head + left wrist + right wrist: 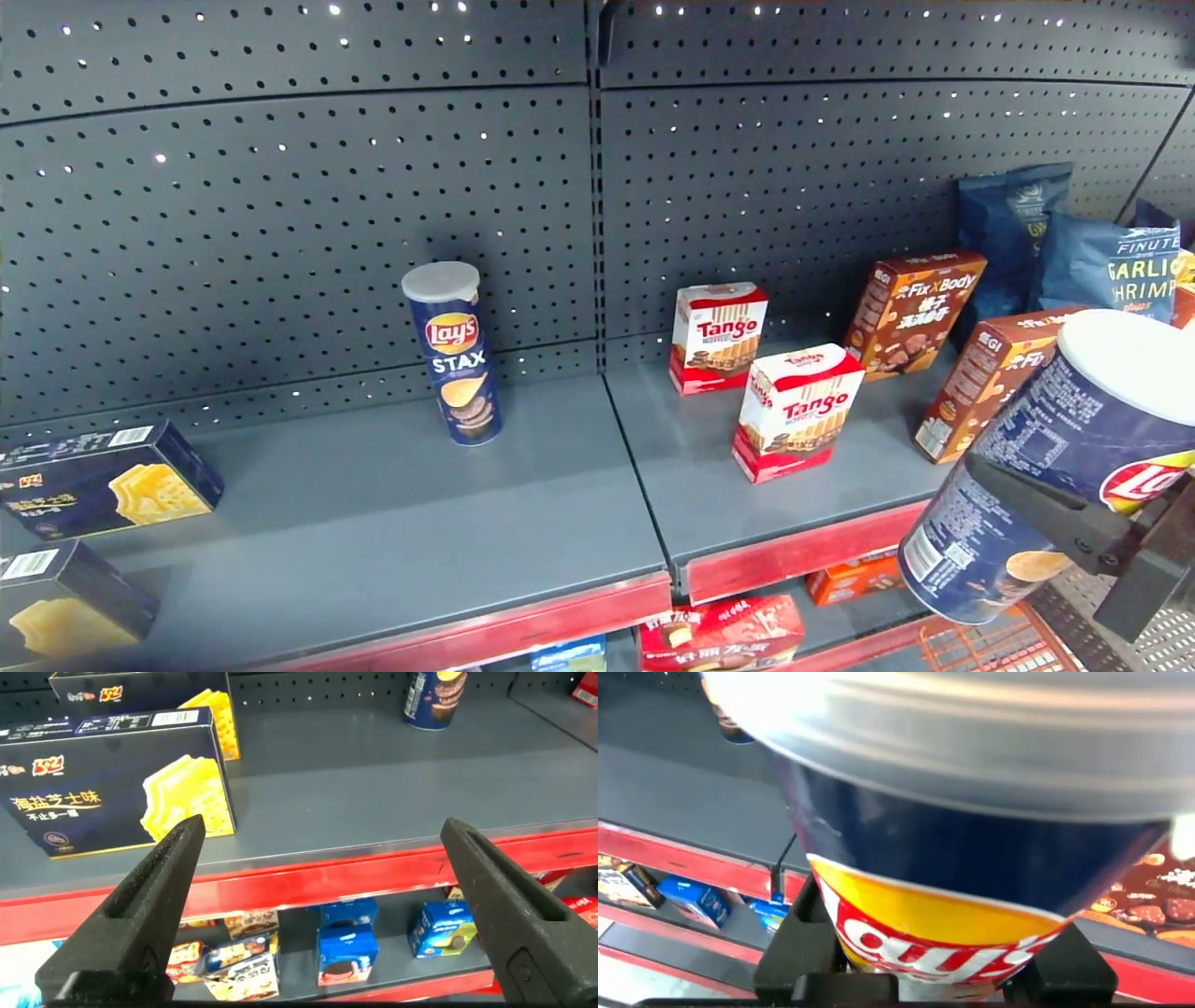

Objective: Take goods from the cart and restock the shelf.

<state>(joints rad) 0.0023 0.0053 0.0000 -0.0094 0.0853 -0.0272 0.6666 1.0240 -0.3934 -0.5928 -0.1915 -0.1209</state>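
While it hangs tilted, chip can (1074, 411) sits between right jaws — clamped.

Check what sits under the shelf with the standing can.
Under the shelf sit a red pack, an orange box and blue boxes. The shelf covers everything farther back.

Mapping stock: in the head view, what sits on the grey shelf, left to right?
Rear cracker box → upright chip can → rear wafer box → front wafer box → rear brown box → light blue snack bag.
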